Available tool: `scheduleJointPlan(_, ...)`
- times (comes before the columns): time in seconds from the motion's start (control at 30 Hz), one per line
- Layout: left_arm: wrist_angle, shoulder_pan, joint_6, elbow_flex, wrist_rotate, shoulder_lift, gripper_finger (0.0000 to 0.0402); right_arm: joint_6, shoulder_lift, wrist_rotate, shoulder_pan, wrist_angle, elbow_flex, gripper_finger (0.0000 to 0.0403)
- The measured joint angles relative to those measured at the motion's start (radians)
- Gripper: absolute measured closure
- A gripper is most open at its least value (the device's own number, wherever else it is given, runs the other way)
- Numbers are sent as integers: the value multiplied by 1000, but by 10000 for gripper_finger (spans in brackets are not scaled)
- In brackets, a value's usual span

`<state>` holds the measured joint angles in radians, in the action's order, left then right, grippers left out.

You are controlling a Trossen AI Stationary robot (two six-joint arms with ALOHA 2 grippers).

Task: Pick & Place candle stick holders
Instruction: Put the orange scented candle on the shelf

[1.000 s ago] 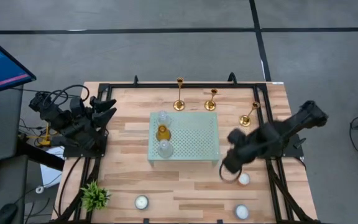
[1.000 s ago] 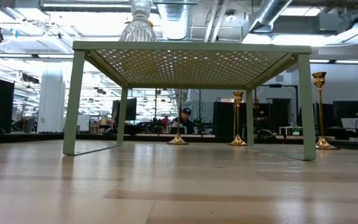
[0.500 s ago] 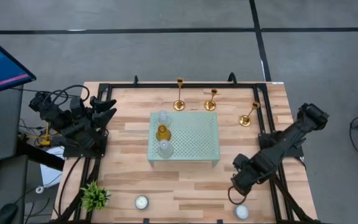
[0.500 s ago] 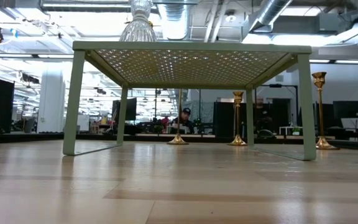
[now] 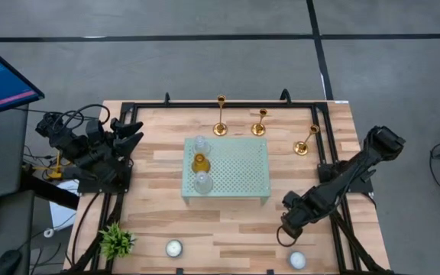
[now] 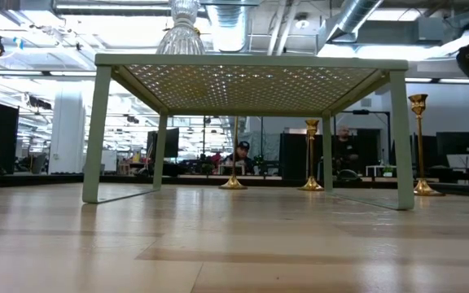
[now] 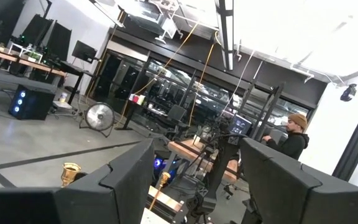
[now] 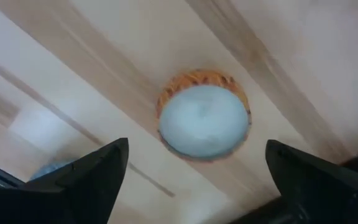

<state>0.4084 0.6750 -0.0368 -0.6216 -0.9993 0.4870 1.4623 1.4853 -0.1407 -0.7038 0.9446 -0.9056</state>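
Note:
Three gold candle stick holders stand upright on their round bases along the table's far side: a tall one, a shorter one and one at the far right. They also show in the low view. My right gripper is open near the table's front right, pointing down over a round white tealight that lies between and beyond its fingers, far from the holders. My left gripper waits open at the table's left edge.
A pale green perforated shelf stands mid-table with three small glass cups on its left part. Two more tealights lie near the front edge. A small green plant sits at the front left corner.
My right gripper has gone from beside the shelf's right end toward the table's near edge and now stands over a tealight at the front right. Its arm has come into the low view's top right corner. The candle stick holders have stayed where they were.

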Motion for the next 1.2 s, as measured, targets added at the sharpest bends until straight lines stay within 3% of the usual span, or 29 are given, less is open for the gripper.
scheduleJointPlan(0.73, 4, 0, 19, 0, -3, 0, 161, -28, 3, 9, 0, -196, 161, 37)
scheduleJointPlan(1.2, 4, 0, 15, 0, -3, 0, 161, -65, 3, 1, -1, -242, 183, 85)
